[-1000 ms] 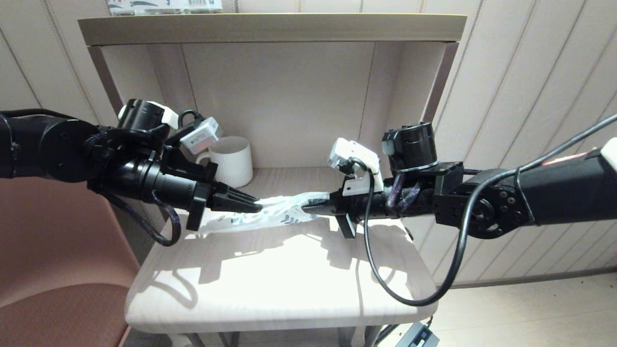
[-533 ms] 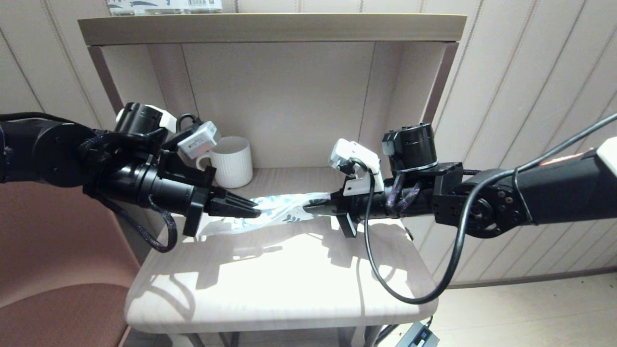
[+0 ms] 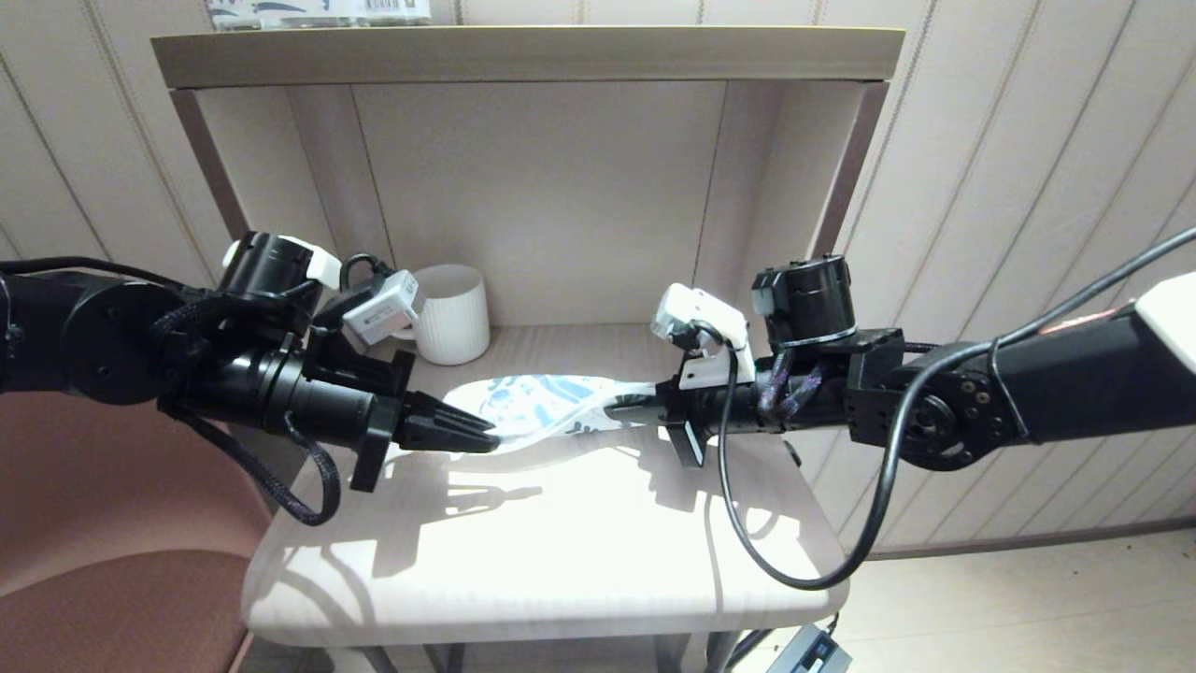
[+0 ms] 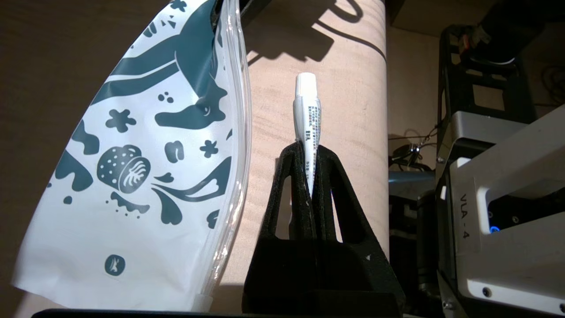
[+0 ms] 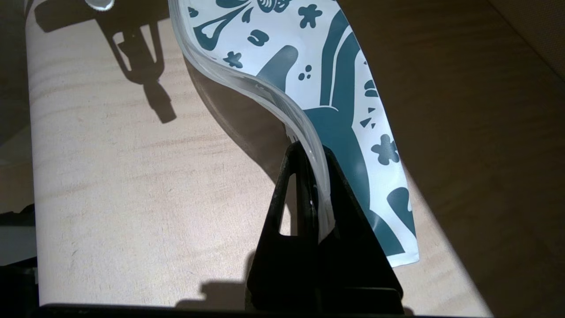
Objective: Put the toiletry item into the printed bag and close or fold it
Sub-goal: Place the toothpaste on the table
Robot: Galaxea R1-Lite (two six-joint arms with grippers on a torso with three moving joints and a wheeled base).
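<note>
The printed bag, white with teal leaf print, hangs just above the small table from my right gripper alone. My right gripper is shut on the zip edge at the bag's right end; in the right wrist view the clear zip strip runs between its jaws. My left gripper is at the bag's left end, shut on the toiletry item, a thin white printed stick poking out past the fingertips. In the left wrist view the bag lies beside the item, apart from it.
A white ribbed mug stands at the back left of the table, inside the open shelf alcove. A printed package lies on the shelf top. A reddish chair stands on the left. A black cable hangs from the right arm.
The left gripper has dropped lower and pulled back to the left. The right gripper has shifted slightly right and down. The bag has turned, showing more of its printed face.
</note>
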